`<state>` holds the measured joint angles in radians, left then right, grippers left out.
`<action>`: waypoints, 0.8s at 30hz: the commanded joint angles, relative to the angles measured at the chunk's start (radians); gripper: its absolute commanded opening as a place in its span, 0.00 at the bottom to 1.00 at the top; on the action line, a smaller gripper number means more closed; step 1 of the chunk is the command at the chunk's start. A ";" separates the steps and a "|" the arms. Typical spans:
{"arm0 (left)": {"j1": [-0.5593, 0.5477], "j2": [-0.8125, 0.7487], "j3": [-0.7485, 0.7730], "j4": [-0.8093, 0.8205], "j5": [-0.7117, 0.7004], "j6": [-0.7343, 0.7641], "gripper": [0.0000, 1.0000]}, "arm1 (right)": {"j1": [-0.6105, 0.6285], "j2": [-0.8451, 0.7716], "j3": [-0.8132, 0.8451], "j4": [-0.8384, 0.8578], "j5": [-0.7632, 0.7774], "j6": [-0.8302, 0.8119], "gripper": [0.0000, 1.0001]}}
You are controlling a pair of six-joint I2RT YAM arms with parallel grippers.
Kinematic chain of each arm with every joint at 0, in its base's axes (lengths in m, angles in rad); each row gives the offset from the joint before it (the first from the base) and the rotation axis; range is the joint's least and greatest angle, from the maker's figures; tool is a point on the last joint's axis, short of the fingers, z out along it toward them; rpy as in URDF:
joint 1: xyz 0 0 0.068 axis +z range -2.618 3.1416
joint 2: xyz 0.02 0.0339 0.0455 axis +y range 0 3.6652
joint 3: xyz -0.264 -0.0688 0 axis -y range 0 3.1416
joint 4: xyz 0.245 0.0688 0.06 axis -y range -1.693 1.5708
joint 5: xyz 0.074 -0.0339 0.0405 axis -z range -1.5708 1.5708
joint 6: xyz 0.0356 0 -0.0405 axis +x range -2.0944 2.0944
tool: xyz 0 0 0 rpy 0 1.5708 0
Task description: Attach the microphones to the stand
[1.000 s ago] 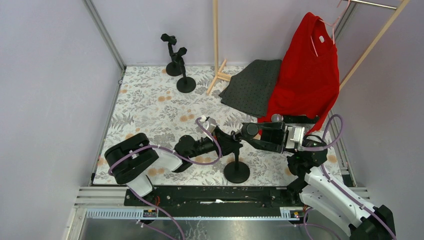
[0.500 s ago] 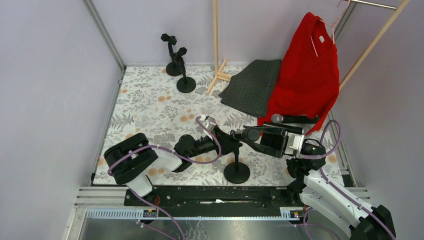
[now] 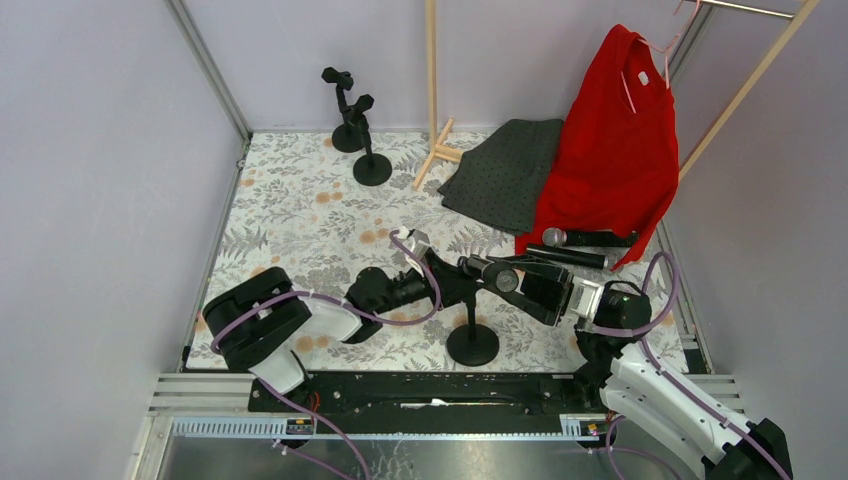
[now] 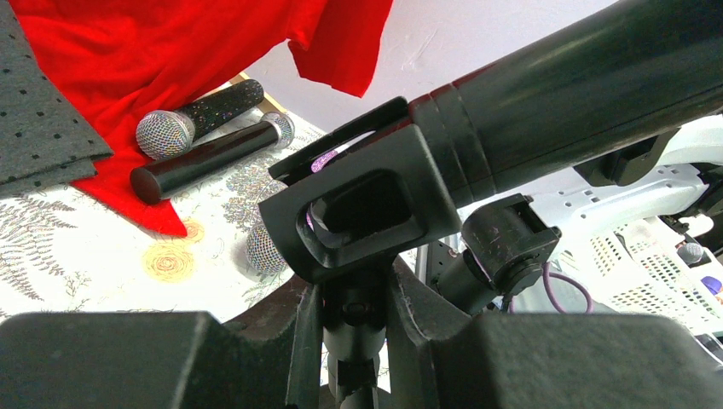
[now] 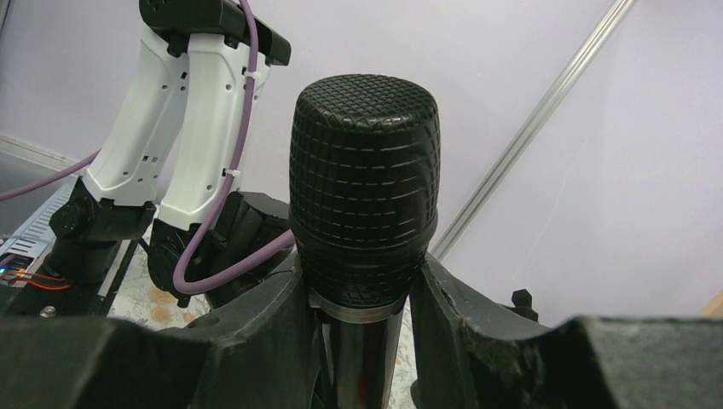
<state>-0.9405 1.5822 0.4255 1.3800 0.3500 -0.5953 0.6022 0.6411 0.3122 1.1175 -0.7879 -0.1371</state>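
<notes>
My left gripper is shut on the post of the near black stand, just under its clip. My right gripper is shut on a black microphone, gripping just below its black mesh head. The microphone's tail end is in line with the clip, at its open end. A glittery microphone and a black microphone lie on the table by the red shirt; they also show in the top view. Another mesh head shows behind the clip.
Two more black stands are at the back left. A red shirt hangs on a wooden rack at the back right, with a grey mat beneath it. The table has a floral cover.
My right gripper has turned a little with the black microphone, keeping it at the stand's clip. The two lying microphones behind it now show. The left gripper has held still.
</notes>
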 commanded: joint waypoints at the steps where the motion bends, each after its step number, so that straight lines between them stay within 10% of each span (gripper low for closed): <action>1: -0.018 -0.096 0.008 0.229 0.109 0.036 0.00 | -0.012 0.042 -0.034 -0.221 0.038 -0.057 0.00; 24: -0.028 -0.177 -0.041 0.219 0.126 0.156 0.00 | -0.010 0.161 -0.004 -0.378 0.117 -0.037 0.00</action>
<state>-0.9276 1.4872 0.3687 1.3228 0.3130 -0.5282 0.6102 0.7067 0.3496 1.0492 -0.7620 -0.1524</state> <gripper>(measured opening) 0.294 0.459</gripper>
